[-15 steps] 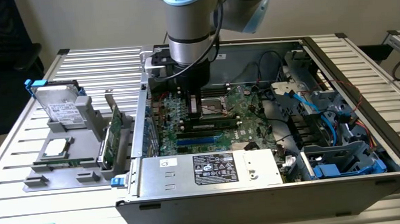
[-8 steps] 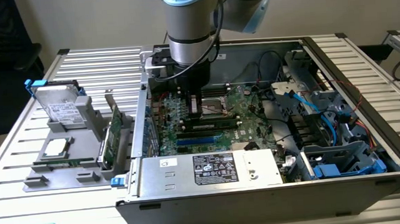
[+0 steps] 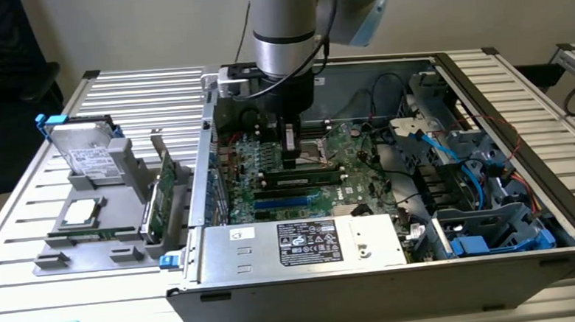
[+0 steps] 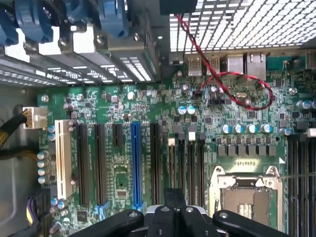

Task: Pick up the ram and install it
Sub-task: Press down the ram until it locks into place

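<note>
I have the arm reaching down into the open computer case (image 3: 490, 268), which lies on its side on the slatted bench (image 3: 127, 103). The end effector (image 3: 291, 142) hangs low over the motherboard (image 3: 352, 161), above the middle of the board and just beside the memory slots. In the wrist view its fingers (image 4: 174, 207) are pressed together, tips meeting, and I see nothing pinched between them.

The ram (image 3: 303, 181) sits in the case in one of the memory slots: a long, narrow, dark stick lying crosswise just in front of the end effector in the exterior view. A blue slot (image 3: 287, 198) runs parallel to it, a little nearer the power supply (image 3: 302, 243), the metal box with a label on top at the near edge of the case.

From the wrist camera I look straight down on the green board: a row of long black expansion slots, one blue slot (image 4: 136, 165) among them and a white one (image 4: 61, 159) toward the case wall. The bare CPU socket (image 4: 245, 190) with its metal frame lies close beside the fingertips. A red and black twisted wire (image 4: 232, 94) loops across the board near the rear ports.

On the exterior view's left, outside the case, a grey parts holder (image 3: 103, 215) stands on the bench. It carries a hard drive (image 3: 83, 153) standing upright, a processor (image 3: 80, 211) lying flat, and a green card (image 3: 163, 190) set on edge.
</note>
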Available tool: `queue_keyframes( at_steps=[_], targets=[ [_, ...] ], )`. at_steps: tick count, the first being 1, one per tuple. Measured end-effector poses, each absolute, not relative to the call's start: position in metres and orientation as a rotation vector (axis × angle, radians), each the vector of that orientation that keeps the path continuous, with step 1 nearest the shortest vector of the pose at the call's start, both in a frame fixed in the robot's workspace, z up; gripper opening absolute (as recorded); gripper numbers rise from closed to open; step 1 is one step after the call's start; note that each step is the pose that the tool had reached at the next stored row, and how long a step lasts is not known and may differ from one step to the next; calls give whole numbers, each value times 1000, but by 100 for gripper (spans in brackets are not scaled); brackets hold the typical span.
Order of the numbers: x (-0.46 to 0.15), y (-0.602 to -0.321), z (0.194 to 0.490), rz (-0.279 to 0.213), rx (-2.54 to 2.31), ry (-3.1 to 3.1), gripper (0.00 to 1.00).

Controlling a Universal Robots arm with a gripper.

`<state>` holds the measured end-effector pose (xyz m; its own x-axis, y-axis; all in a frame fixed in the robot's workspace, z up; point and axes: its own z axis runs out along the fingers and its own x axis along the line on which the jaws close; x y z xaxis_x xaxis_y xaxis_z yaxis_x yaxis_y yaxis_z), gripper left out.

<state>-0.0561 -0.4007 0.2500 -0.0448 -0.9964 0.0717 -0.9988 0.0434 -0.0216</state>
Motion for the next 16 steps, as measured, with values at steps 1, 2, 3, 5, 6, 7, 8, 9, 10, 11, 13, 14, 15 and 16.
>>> queue_keyframes(
  at_steps=[1,2,3,5,6,7,8,9,10,11,13,14,15,16],
  targets=[
    [-53,-401,251,101,2145,-2242,11],
    [-49,-401,251,100,2145,-2242,11],
    [-45,-402,252,99,2145,-2241,11],
    [-38,-402,252,99,2145,-2241,11],
    [-35,-402,252,99,2145,-2241,11],
    [-33,-402,253,99,2145,-2241,11],
    [-32,-402,253,99,2145,-2240,11],
    [-32,-402,253,98,2145,-2240,11],
    [-32,-402,253,98,2145,-2240,11],
    [-32,-402,253,98,2145,-2240,11],
    [-32,-402,253,98,2145,-2240,11],
    [-32,-402,253,98,2145,-2240,11],
    [-32,-402,253,98,2145,-2240,11],
    [-32,-402,253,98,2145,-2240,11]
  ],
)
